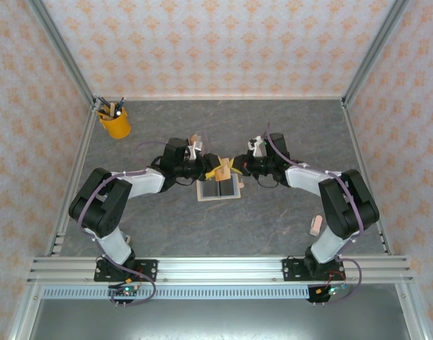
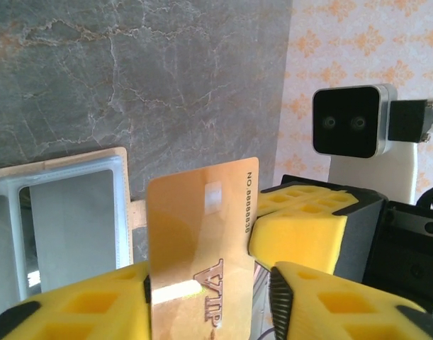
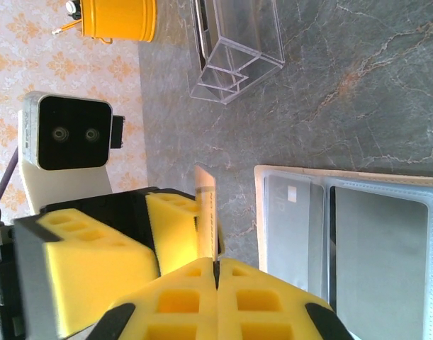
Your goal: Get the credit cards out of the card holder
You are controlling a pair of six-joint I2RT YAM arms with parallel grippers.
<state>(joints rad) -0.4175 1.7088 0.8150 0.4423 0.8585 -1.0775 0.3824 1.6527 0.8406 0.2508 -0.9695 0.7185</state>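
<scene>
One thin, stiff, slick credit card (image 2: 202, 227), best pinched across its faces: the closed right tool (image 3: 216, 268) holds it; the left tool (image 2: 209, 287) flanks it, grip unclear. The card holder (image 1: 218, 190) lies open on the desk (image 1: 273, 227), at its six o'clock.

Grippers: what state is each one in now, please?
Left gripper: open, gold card between its pads.
Right gripper: shut on the gold card.
</scene>
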